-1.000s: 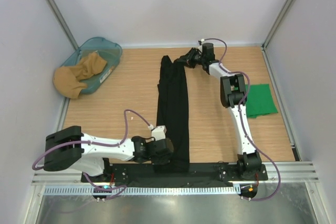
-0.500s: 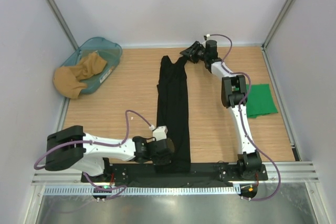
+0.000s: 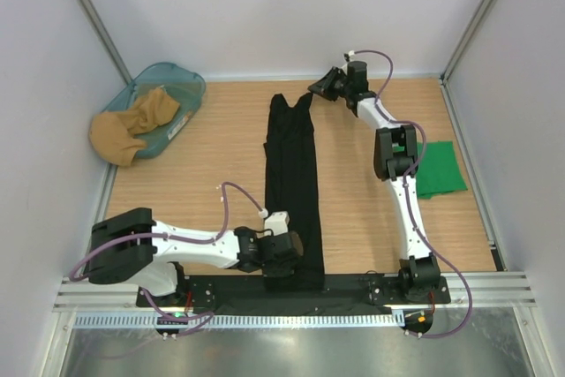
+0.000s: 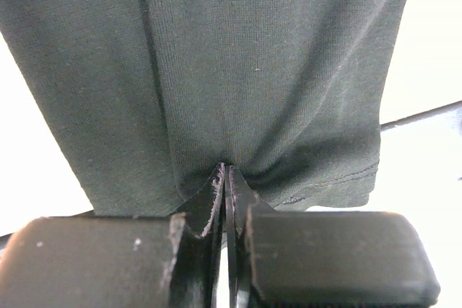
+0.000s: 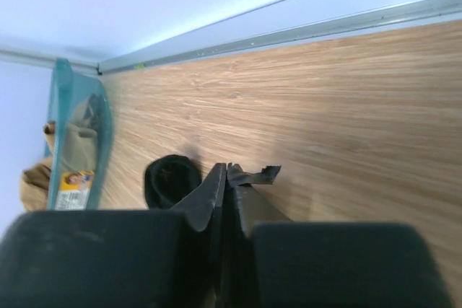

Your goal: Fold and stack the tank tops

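The black tank top (image 3: 291, 183) lies as a long narrow strip down the middle of the table. My left gripper (image 3: 288, 250) (image 4: 225, 168) is shut on its near hem, and the dark fabric (image 4: 253, 70) puckers at the fingertips. My right gripper (image 3: 321, 86) (image 5: 227, 168) hovers just beyond the strip's far end with its jaws shut on the tip of the right strap. A rolled strap end of the black tank top (image 5: 172, 181) rests on the wood beside it. The green tank top (image 3: 439, 169) lies folded at the right edge.
A teal basket (image 3: 181, 86) (image 5: 65, 106) holding a tan cloth (image 3: 132, 125) sits at the far left corner. White walls with metal rails close in the table on three sides. A black base rail (image 3: 353, 287) runs along the near edge.
My right gripper kept hold of the tank top's far end and drew the strap tip up and slightly to the right. The left arm shifted a little right with the hem.
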`<state>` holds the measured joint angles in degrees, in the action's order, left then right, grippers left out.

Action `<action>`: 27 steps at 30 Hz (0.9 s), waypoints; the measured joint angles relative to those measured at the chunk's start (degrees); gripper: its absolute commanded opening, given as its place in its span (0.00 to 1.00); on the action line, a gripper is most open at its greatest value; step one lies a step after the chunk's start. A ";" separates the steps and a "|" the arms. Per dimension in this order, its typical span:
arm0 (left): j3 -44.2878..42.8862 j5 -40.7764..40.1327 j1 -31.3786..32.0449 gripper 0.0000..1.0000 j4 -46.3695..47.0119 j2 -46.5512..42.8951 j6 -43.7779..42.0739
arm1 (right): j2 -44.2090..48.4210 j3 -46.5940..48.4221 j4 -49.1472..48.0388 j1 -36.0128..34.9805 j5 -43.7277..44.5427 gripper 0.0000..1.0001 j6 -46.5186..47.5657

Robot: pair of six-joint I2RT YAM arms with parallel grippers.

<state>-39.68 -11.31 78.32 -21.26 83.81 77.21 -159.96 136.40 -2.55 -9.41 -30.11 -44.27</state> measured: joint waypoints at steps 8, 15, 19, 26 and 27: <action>-2.25 -1.16 -0.42 0.22 -6.21 0.02 -2.71 | 5.51 -0.20 4.33 0.04 4.50 0.36 0.70; -3.17 -4.61 -6.25 0.51 -15.56 -4.72 -7.76 | 13.60 -3.80 10.29 0.09 7.41 0.42 3.67; -6.25 -5.44 -9.51 0.57 -18.29 -8.55 -11.74 | 24.35 -16.00 14.53 0.15 8.46 0.44 5.77; -12.41 -3.65 -13.42 0.63 -17.07 -9.01 -18.36 | 47.76 -44.52 19.50 -2.05 11.67 0.61 9.35; -12.35 -2.75 -15.19 0.64 -16.63 -8.98 -19.26 | 50.12 -47.39 20.48 -2.91 12.31 0.61 9.94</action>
<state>-52.03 -14.06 63.13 -37.89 74.83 57.95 -109.84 89.01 17.93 -12.32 -17.80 -34.33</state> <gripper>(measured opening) 0.632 0.590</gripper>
